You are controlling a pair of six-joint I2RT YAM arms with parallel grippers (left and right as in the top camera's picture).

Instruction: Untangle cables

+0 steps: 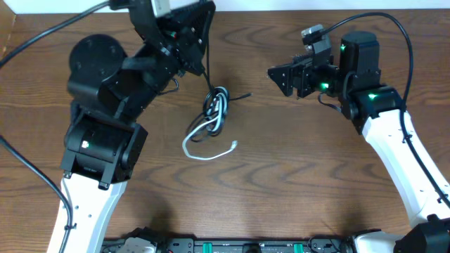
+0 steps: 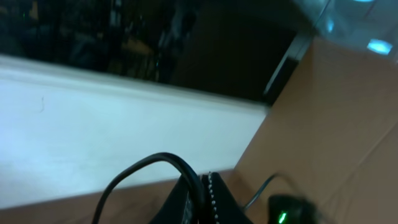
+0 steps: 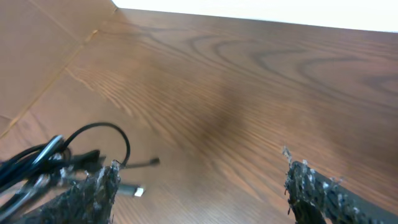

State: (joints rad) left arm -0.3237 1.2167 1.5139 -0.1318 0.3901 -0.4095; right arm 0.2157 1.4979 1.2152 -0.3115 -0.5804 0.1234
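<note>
1. The right tool hangs over the far right part of the tabletop. Its two fingers are spread wide and hold nothing. Wood grain, a black cable end and a small pale plug show in the gap between them.
2. The left tool sits at the far edge, left of centre. From overhead its fingers merge into its dark body. Its wrist camera looks off at a white wall and a thick black wire. This tool is nearly shut and grips a thin black strand.
3. The strand runs from just under the left tool toward the near side and into the tangle. It is pinched in the tool.
4. The black cables hang knotted in the air over the middle of the tabletop, between the two tools. They are close to the left tool and well apart from the right one.
5. The white cable comes out of that knot and loops toward the near left. It curves back right and ends in a small plug hanging above the wood.
6. In the right wrist view, the black cables bunch at the lower left beside one finger. One strand arcs upward in an open loop, and a small pale plug lies just beside that finger's tip.
</note>
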